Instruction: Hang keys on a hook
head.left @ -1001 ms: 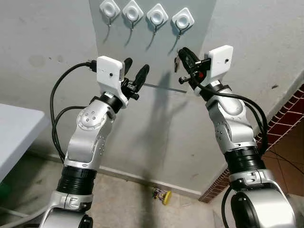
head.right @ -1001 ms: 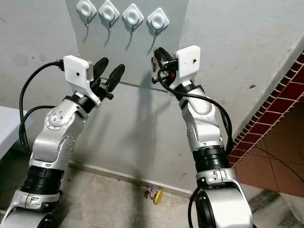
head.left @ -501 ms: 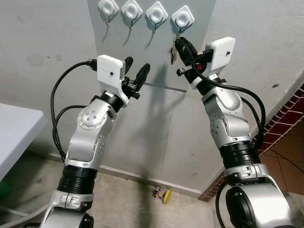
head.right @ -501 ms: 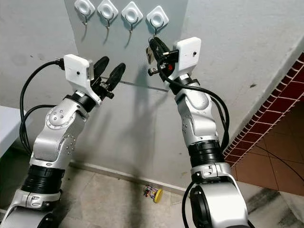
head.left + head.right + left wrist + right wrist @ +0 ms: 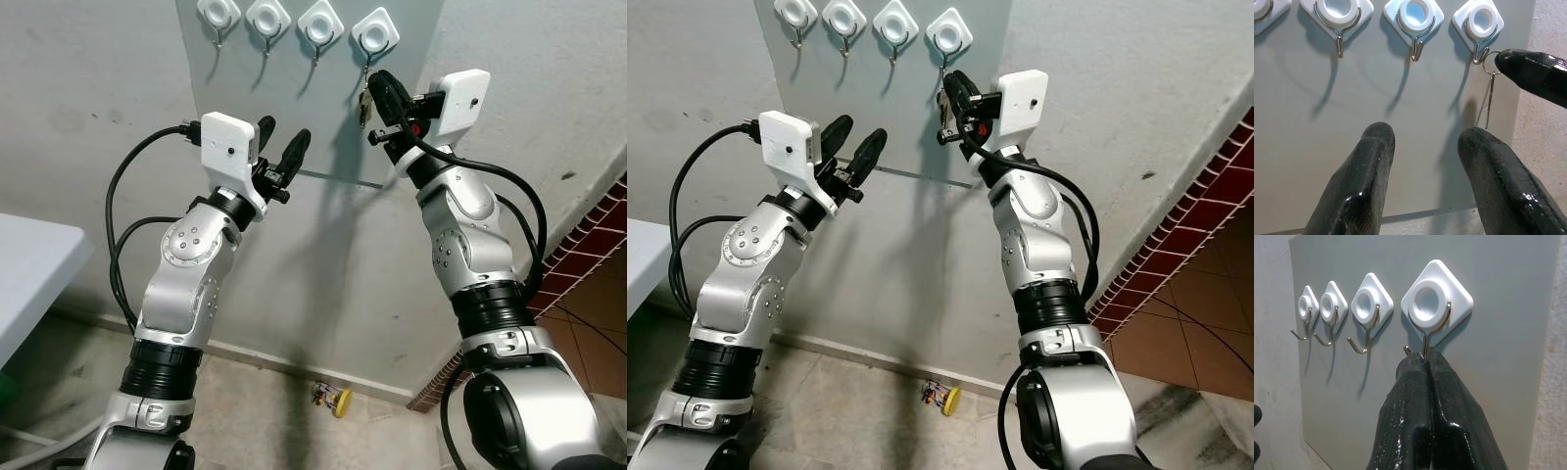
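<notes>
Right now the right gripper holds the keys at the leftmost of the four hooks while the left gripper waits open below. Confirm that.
Wrong hook. The right gripper holds the keys at the rightmost hook of the four, as the left eye view shows; the left wrist view shows the key ring at that hook's tip. The left gripper does wait open below.

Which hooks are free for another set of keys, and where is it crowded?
The three hooks left of the rightmost hook hang bare, e.g. the leftmost hook. It is crowded at the rightmost, where the right gripper holds the keys. The open left gripper hovers below.
</notes>
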Controlling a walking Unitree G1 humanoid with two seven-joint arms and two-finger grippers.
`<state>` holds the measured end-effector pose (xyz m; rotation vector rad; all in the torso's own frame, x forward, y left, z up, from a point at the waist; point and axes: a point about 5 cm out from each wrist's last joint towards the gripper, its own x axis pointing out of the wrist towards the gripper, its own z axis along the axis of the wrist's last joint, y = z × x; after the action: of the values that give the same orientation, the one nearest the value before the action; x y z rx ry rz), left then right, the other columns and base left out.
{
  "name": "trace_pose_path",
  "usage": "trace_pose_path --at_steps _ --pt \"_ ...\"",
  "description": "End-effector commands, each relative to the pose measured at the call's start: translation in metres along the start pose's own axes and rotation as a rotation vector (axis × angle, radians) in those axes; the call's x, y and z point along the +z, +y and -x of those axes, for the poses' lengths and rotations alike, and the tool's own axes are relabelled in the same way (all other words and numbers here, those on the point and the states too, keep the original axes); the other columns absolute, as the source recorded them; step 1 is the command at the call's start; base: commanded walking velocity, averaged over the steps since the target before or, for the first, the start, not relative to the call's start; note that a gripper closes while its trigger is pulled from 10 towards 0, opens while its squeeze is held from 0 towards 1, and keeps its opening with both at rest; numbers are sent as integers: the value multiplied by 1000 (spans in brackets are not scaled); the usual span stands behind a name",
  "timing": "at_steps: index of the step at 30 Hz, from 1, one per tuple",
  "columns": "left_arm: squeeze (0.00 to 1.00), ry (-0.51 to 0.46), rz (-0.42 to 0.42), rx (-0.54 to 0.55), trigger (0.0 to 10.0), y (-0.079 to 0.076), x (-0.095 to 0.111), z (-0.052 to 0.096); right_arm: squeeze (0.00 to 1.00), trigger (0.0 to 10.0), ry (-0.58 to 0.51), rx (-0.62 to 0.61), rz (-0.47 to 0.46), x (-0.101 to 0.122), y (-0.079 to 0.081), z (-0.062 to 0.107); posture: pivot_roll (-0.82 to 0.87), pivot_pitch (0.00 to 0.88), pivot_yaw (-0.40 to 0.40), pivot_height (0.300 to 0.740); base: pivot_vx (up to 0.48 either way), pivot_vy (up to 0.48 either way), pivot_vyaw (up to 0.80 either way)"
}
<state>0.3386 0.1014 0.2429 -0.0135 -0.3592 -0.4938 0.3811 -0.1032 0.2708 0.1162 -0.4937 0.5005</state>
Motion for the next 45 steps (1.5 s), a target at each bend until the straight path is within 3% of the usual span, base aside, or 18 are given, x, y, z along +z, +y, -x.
trace_pose_path --at_steps 1,15,35,38,45 --pt "0 -22 -7 -3 10000 0 7 -3 0 10000 -24 24 2 8 1 -6 -17 66 -53 740 0 0 0" --pt "0 -23 -11 6 10000 1 7 -3 0 10000 -53 38 -3 11 0 -5 -17 73 -51 740 0 0 0" --pt "0 -29 -5 20 10000 3 9 -3 0 10000 44 -28 46 -3 -8 -3 -14 78 -53 740 0 0 0" --pt "0 -31 -4 22 10000 4 9 -3 0 10000 19 5 72 -1 -5 -4 -15 79 -51 740 0 0 0" --pt "0 -29 -4 20 10000 3 9 -3 0 10000 -53 61 21 8 1 -4 -13 78 -53 740 0 0 0"
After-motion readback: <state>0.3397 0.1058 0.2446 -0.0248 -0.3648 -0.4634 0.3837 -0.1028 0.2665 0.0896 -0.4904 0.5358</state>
